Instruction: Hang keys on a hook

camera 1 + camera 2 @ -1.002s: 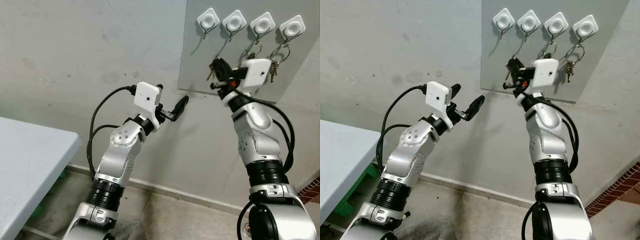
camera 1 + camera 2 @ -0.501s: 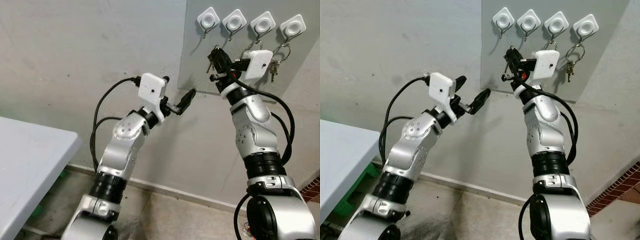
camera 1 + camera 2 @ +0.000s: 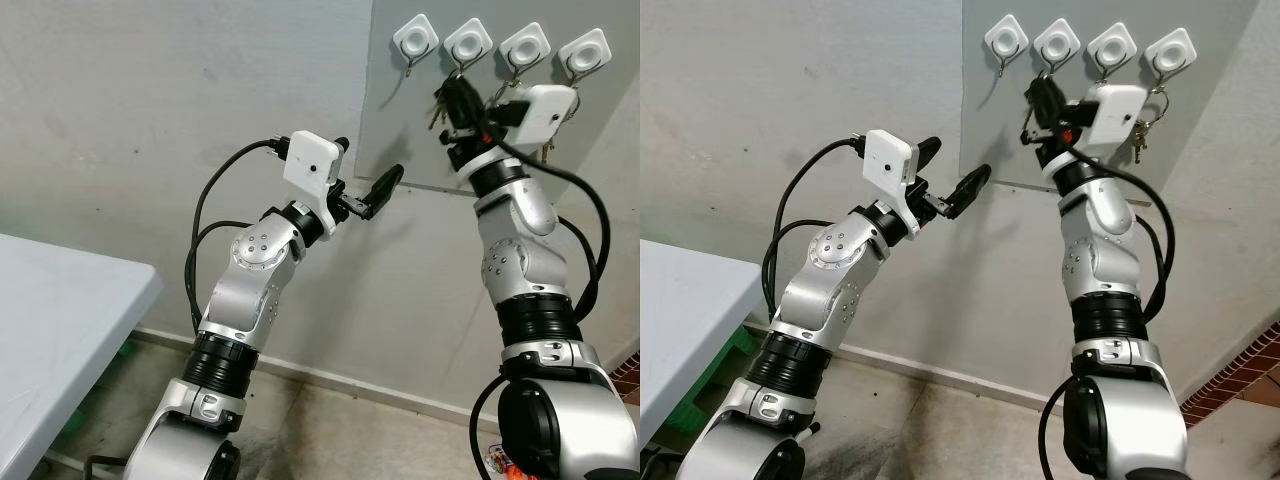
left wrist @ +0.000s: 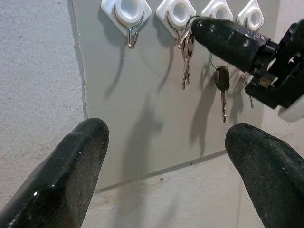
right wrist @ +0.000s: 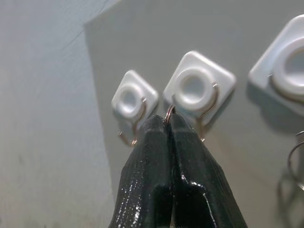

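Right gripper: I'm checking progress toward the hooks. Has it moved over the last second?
Yes. The right gripper, shut on the keys, has risen up the grey board to the second hook from the left.

The wall (image 3: 150,90) looks like rough, matt plaster, blotchy in places. Fixed to it, the grey board (image 3: 1220,120) is smooth and matt, and along its top edge the hook mounts (image 5: 197,88) look like glossy white plastic with thin bent wire hooks. The keys (image 4: 186,57) and their ring are shiny metal. The right gripper (image 5: 168,124) has black fingers with a wet-looking gloss. Both arms are brushed silver metal. The table (image 3: 60,320) has a smooth pale top.
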Robot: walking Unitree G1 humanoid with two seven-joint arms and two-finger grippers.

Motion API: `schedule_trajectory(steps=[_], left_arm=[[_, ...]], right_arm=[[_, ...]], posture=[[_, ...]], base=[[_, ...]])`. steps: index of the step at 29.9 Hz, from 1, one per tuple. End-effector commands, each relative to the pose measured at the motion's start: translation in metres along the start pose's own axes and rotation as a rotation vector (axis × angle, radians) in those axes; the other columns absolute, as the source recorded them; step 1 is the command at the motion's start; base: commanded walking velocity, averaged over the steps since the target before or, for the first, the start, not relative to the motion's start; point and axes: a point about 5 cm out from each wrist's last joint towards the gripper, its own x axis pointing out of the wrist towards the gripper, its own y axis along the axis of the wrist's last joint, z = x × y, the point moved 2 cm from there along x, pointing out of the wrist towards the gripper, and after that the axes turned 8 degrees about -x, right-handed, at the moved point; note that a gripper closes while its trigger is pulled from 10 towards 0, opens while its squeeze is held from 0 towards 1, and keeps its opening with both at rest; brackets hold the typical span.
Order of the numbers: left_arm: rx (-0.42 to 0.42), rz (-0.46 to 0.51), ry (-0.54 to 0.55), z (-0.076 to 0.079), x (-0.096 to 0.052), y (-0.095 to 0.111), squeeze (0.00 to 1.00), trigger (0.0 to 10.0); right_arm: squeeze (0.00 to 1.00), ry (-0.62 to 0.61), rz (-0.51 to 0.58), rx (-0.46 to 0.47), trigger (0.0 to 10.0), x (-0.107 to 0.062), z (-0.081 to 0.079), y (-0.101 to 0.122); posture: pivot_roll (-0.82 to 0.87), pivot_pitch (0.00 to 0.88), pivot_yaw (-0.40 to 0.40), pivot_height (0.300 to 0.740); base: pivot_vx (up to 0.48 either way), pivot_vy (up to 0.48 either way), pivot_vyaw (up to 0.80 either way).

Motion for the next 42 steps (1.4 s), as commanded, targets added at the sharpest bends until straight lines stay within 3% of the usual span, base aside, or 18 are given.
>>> schedule_trajectory(steps=[1, 9, 13, 19, 33, 34, 35, 36, 42], left_arm=[[0.007, 0.002, -0.002, -0.001, 0.001, 0.003, 0.0, 10.0], [0.006, 0.004, 0.005, -0.001, 0.0, 0.003, 0.0, 10.0], [0.005, 0.008, 0.014, -0.003, 0.0, 0.004, 0.0, 10.0], [0.003, 0.013, 0.026, -0.005, -0.001, 0.006, 0.0, 10.0], [-0.009, 0.016, 0.044, -0.008, -0.002, 0.007, 0.0, 10.0], [-0.017, 0.016, 0.055, -0.01, -0.002, 0.007, 0.0, 10.0], [-0.022, 0.016, 0.06, -0.011, -0.002, 0.007, 0.0, 10.0], [-0.034, 0.017, 0.071, -0.012, -0.002, 0.006, 0.0, 10.0], [-0.062, 0.03, 0.119, -0.016, -0.005, 0.005, 0.0, 10.0]], right_arm=[[0.0, 0.002, 0.025, 0.018, 10.0, 0.006, 0.001, 0.008], [0.0, -0.022, 0.006, 0.08, 10.0, 0.01, 0.005, 0.005], [0.0, -0.066, -0.032, 0.227, 10.0, 0.006, 0.009, -0.009], [0.0, -0.097, -0.053, 0.326, 10.0, -0.004, 0.009, -0.023], [0.0, -0.079, -0.084, 0.367, 10.0, -0.023, 0.0, -0.039], [0.33, -0.081, -0.089, 0.342, 10.0, -0.025, 0.001, -0.039], [0.33, -0.08, -0.09, 0.329, 10.0, -0.026, 0.001, -0.04], [1.0, -0.084, -0.091, 0.287, 10.0, -0.027, 0.002, -0.039], [1.0, -0.077, -0.087, 0.097, 10.0, -0.033, 0.001, -0.039]], posture=[[0.04, 0.0, 0.032, 0.74], [0.04, 0.0, 0.028, 0.74], [0.04, 0.0, 0.026, 0.74], [0.05, 0.0, 0.025, 0.74], [0.04, 0.0, 0.029, 0.74], [0.04, 0.0, 0.028, 0.74], [0.04, 0.0, 0.028, 0.74], [0.04, 0.0, 0.027, 0.74], [0.04, 0.0, 0.023, 0.74]], base=[[0.0, 0.0, 0.0], [0.0, 0.0, 0.0], [0.0, 0.0, 0.0], [0.0, 0.0, 0.0], [0.0, 0.0, 0.0], [0.0, 0.0, 0.0], [0.0, 0.0, 0.0], [0.0, 0.0, 0.0], [0.0, 0.0, 0.0]])
